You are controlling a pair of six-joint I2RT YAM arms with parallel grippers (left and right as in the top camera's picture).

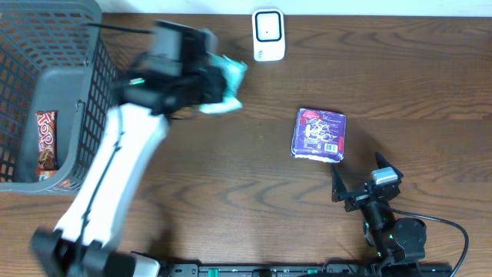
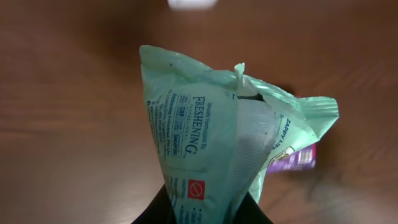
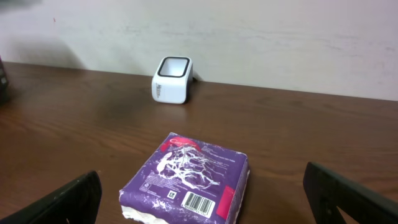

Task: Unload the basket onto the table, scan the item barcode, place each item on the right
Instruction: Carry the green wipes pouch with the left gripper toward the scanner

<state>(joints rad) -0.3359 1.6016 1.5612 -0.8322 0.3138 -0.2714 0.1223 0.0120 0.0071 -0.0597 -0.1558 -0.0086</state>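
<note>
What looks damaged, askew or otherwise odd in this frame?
Nothing is spilled. The mint-green plastic packet pinched in the left gripper is crumpled, with a dark gap beside its back seam near the top: a fold or a tear, hard to tell.

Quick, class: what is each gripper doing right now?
Left gripper: shut on the mint-green packet.
Right gripper: open, holding nothing.

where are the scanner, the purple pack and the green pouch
white scanner (image 1: pixel 268 32), overhead view, on its top face
purple pack (image 3: pixel 186 174), right wrist view, middle of its printed upper face
green pouch (image 2: pixel 202 146), left wrist view, on the printed panel left of the seam
</note>
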